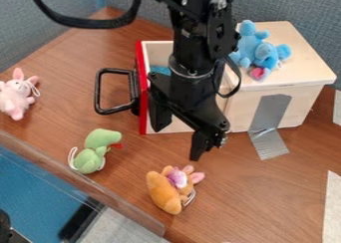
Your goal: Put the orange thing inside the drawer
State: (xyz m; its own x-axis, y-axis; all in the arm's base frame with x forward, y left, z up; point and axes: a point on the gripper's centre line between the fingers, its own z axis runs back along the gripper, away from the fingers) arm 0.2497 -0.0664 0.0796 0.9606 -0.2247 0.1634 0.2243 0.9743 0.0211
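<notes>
Clear panel point(86, 187): runs slantwise across the lower left, along the near edge of the wood-grain counter point(266, 202).
Pink plush toy point(15, 95): lies on the counter at far left, a white loop at its side.
Green plush toy point(94, 152): on the counter between the pink one and the orange one, below the handle, with a small red patch and a white loop.
Black handle point(100, 90): juts leftward from the red front of the drawer.
Red front point(142, 107): the left end of the drawer point(180, 126), which stands pulled out from the box.
Blue item point(158, 70): inside the drawer, partly hidden by the arm.
Orange plush toy point(163, 192): the task's thing, lying on the counter outside the drawer, on its near side; pink ears, a purple patch, a white loop.
End effector point(178, 144): over the drawer and its near side, fingers spread apart, well clear of the orange toy.
Black arm point(193, 58): comes in from the top edge and hangs down over the drawer.
Blue plush toy point(256, 50): on top of the box, toward its left side.
Grey tape point(269, 115): runs down the box's near side onto the counter.
Wooden box point(296, 40): right of the drawer.
White sheets point(331, 207): at the right edge.
</notes>
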